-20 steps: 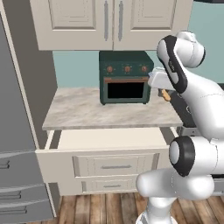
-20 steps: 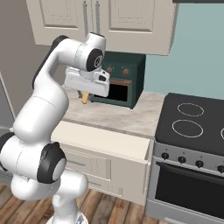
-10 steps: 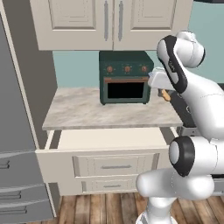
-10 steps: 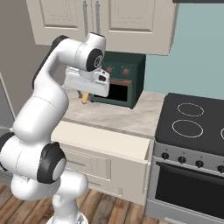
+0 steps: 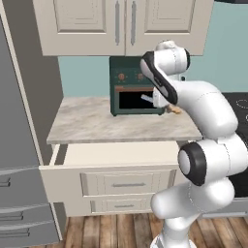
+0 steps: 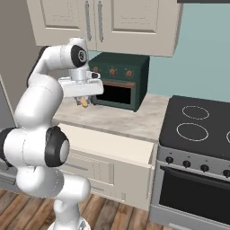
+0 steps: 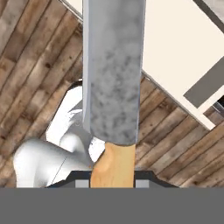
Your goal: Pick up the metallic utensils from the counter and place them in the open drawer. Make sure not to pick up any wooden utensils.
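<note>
My gripper (image 6: 83, 100) is shut on the knife's short orange-tan handle (image 7: 113, 164), held in the air above the floor in front of the open drawer. The bluish-steel blade (image 7: 113, 65) runs up the hand view; in the left base view its tip (image 5: 146, 99) pokes left past my wrist. The handle end (image 5: 172, 110) sticks out on the right. The open drawer (image 5: 116, 152) is pulled out below the counter, cream-white with a bare floor (image 6: 110, 143), and its corner (image 7: 179, 52) lies beyond the blade. The metal spoon and the wooden spoon are out of view.
A dark green toaster oven (image 5: 135, 87) stands at the back of the counter, behind the hand. A black stove (image 6: 197, 134) adjoins the counter on the right. Grey fridge drawers (image 5: 19, 193) are at the left. Cream wall cabinets (image 6: 108, 22) hang overhead.
The hand with the knife has shifted a little left and down in front of the oven. The drawer and the oven stay put.
</note>
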